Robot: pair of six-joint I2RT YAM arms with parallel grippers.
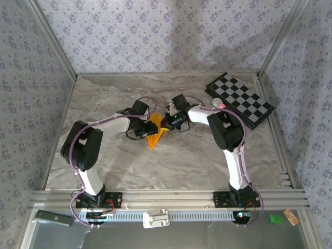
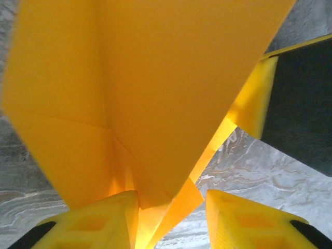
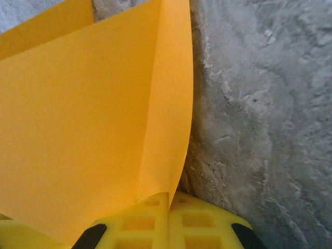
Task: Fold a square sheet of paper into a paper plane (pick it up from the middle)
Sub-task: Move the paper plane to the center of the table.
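The square sheet of paper is folded into an orange-yellow pointed paper plane [image 1: 154, 136], held above the table's middle between both arms with its tip toward the near edge. My right gripper [image 3: 169, 206] is shut on a folded edge of the paper plane [image 3: 88, 119], and the paper runs out from between its yellow pads. My left gripper [image 2: 174, 220] is open. The plane's lower folds [image 2: 150, 93] rest against its left finger [image 2: 98, 223], with a clear gap to the right finger [image 2: 249, 220]. From above, the left gripper [image 1: 145, 128] and right gripper [image 1: 165, 124] flank the plane.
A black-and-white checkered board [image 1: 239, 99] lies at the back right, with a round white-and-pink object by its left front edge. Blue patterned walls close in the marbled table [image 1: 114, 166]. The right gripper's yellow finger [image 2: 254, 98] shows in the left wrist view.
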